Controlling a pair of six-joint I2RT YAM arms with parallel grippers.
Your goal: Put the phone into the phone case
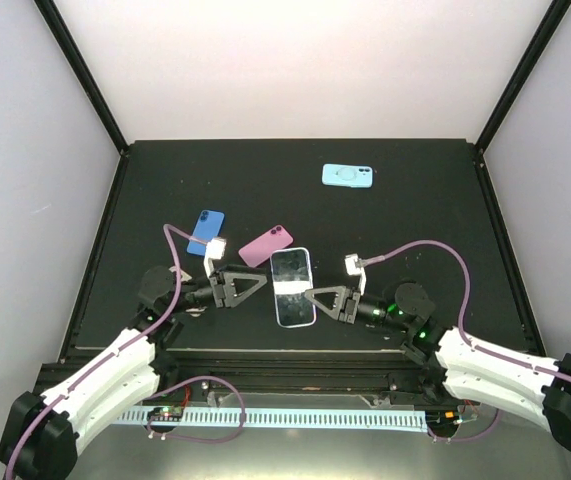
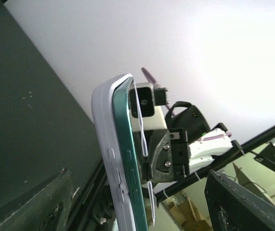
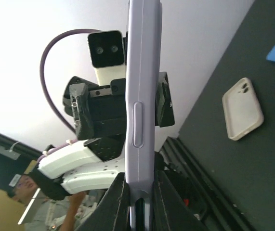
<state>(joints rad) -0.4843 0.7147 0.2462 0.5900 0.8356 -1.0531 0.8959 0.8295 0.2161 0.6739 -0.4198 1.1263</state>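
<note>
Top external view: near the surface's front edge we saw the right tool clenched on the phone case, the phone partly seated inside; the left tool stood released beside it.

Bottom centre, the right gripper pinches a lilac phone case standing edge-on up the frame — at right a pale case lies flat on the dark table.

Black counter carrying a blue case near a pink case; a light-blue case lies well apart
</note>
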